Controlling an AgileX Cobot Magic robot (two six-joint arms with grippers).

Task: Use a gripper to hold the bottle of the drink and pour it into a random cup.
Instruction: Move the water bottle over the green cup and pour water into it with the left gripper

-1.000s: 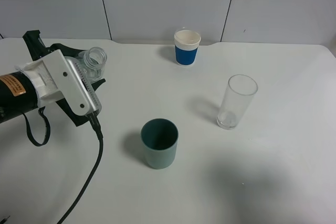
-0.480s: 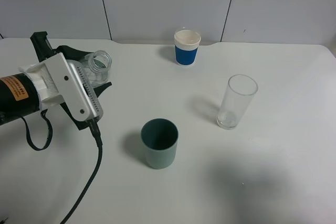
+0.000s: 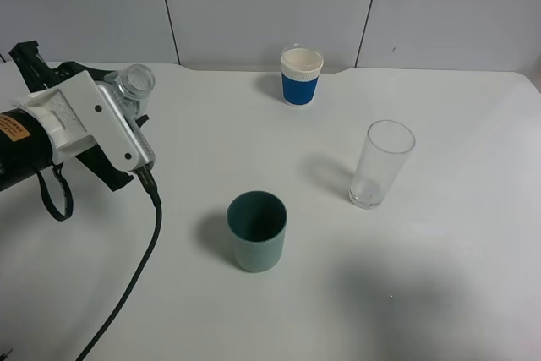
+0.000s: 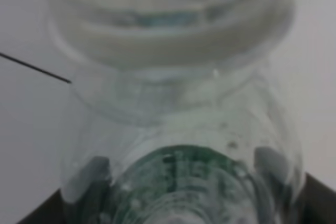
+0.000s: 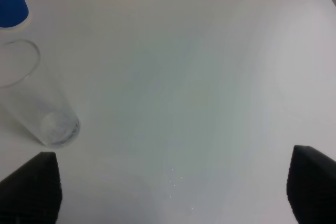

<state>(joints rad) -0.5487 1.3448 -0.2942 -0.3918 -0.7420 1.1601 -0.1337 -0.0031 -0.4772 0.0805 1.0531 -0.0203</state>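
My left gripper (image 3: 128,106) is shut on the bottle of the drink (image 3: 134,84), a small clear bottle with no cap, held above the table's left side with its open mouth up and leaning a little right. In the left wrist view the bottle (image 4: 178,129) fills the frame, with its green label low down and dark fingers (image 4: 37,214) at the corners. The grey-green cup (image 3: 256,230) stands upright at the front middle, well to the right of the bottle. My right gripper (image 5: 170,190) is open and empty over bare table; it does not show in the exterior view.
A blue-and-white paper cup (image 3: 302,76) stands at the back middle. A tall clear glass (image 3: 382,164) stands at the right; it also shows in the right wrist view (image 5: 37,98), next to the paper cup (image 5: 10,1). The left arm's black cable (image 3: 139,268) trails to the front edge.
My left gripper has swung left and toward the back with the bottle, away from the grey-green cup. The cups and the glass have not moved.
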